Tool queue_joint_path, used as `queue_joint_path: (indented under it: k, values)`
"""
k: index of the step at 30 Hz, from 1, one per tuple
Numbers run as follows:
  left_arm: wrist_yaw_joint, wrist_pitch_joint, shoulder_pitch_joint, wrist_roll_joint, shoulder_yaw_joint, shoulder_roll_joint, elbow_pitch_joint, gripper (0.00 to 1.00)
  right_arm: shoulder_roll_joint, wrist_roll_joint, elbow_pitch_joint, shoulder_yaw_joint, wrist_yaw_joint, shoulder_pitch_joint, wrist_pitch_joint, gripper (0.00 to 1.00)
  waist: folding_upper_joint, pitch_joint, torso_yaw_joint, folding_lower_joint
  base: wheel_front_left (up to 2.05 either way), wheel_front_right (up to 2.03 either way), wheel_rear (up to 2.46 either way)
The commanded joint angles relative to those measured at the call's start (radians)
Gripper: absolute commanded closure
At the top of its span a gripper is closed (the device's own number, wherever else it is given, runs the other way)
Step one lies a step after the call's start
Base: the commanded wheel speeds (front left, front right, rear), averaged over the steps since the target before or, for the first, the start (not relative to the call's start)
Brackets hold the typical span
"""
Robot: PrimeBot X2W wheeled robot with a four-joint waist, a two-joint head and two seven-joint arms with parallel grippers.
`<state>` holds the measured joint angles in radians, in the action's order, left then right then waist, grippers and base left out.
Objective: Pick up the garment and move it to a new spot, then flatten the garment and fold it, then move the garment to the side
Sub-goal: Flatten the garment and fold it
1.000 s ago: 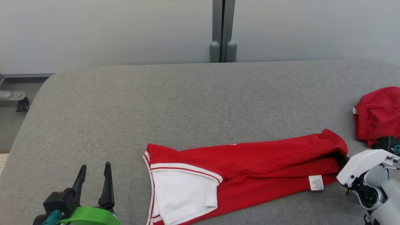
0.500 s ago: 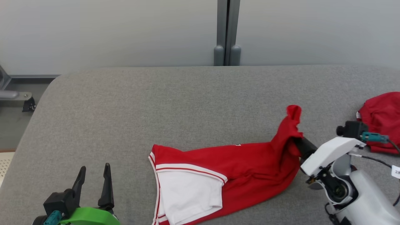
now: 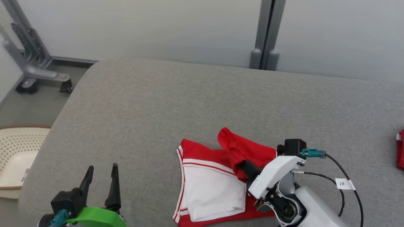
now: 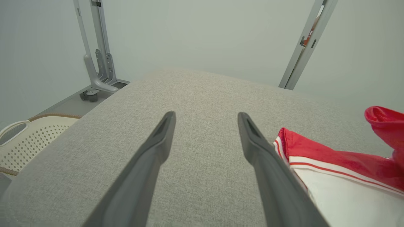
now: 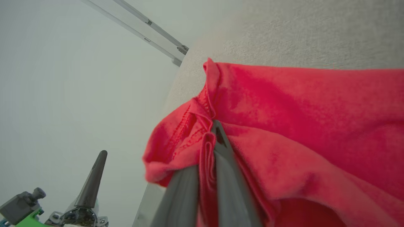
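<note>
The garment is red with a white, red-striped panel and lies on the grey table near its front edge. My right gripper is shut on the garment's red end, held raised over the middle of the cloth. In the right wrist view the fingers pinch a bunched red hem of the garment. My left gripper stands open and empty at the lower left, apart from the cloth. In its own view the left gripper points over bare table, with the garment just to the right.
A second red cloth lies at the table's right edge. A cream perforated basket sits on the floor to the left, beyond the table's rounded corner. A wheeled metal stand is at the back left, and a grey post stands behind the table.
My right gripper has carried the garment's right end up and over to the left, doubling the cloth onto itself. The head camera has turned left. The left gripper has moved a little to the left.
</note>
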<state>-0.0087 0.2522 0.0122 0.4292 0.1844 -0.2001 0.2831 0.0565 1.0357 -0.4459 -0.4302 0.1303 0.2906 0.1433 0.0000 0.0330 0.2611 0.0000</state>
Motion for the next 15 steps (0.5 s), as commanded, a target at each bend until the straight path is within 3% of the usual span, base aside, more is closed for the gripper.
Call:
queue_joint_path:
  k: [1, 13, 14, 15]
  values:
    - [-0.003, 0.001, 0.019, 0.001, 0.001, 0.002, 0.003, 0.0, -0.002, 0.007, -0.016, -0.016, 0.0, 0.018, -0.017, 1.0, 0.0, -0.011, 0.056, 0.0, 0.0, 0.0, 0.0]
    - [-0.006, 0.007, 0.047, -0.002, 0.01, 0.015, 0.025, 0.0, -0.004, 0.143, -0.188, -0.275, 0.0, 0.141, -0.158, 1.0, 0.0, -0.053, 0.119, 0.0, 0.0, 0.0, 0.0]
    - [-0.005, 0.008, 0.047, -0.002, 0.01, 0.015, 0.027, 0.0, -0.004, 0.154, -0.204, -0.295, 0.0, 0.147, -0.163, 0.83, 0.0, -0.053, 0.119, 0.0, 0.0, 0.0, 0.0]
    - [-0.005, 0.008, 0.048, -0.002, 0.01, 0.015, 0.03, 0.0, -0.004, 0.166, -0.222, -0.319, 0.001, 0.155, -0.168, 0.32, 0.0, -0.052, 0.117, 0.0, 0.0, 0.0, 0.0]
